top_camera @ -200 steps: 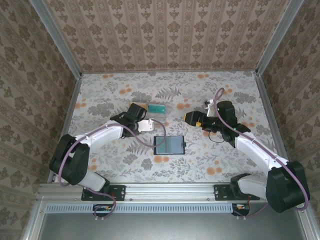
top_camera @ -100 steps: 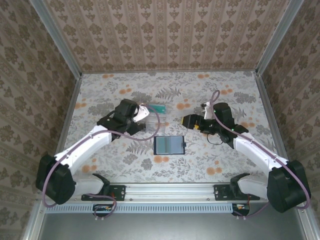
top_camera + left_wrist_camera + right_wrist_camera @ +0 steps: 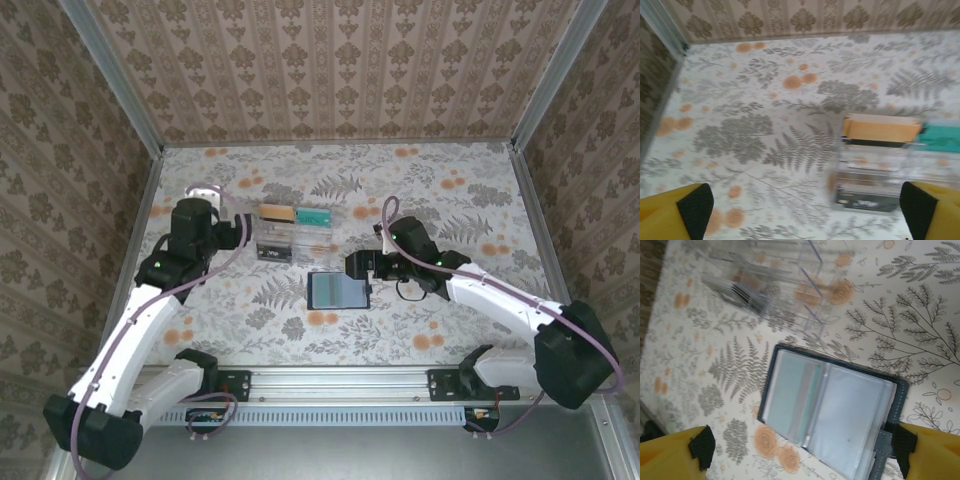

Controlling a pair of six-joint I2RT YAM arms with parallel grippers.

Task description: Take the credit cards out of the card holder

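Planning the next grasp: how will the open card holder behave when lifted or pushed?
The card holder lies open like a booklet, so it probably flops if lifted by one edge. Its clear sleeves look glossy, likely slippery. Flat and thin, it should slide, not tip.

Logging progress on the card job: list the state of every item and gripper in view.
card holder: open, lying flat
orange card: out, in the clear organizer
teal card: out, in the organizer
black cards: out, in the organizer
left gripper: open, empty
right gripper: open, empty

teal card clipped at edge, black card print seemingly blurred
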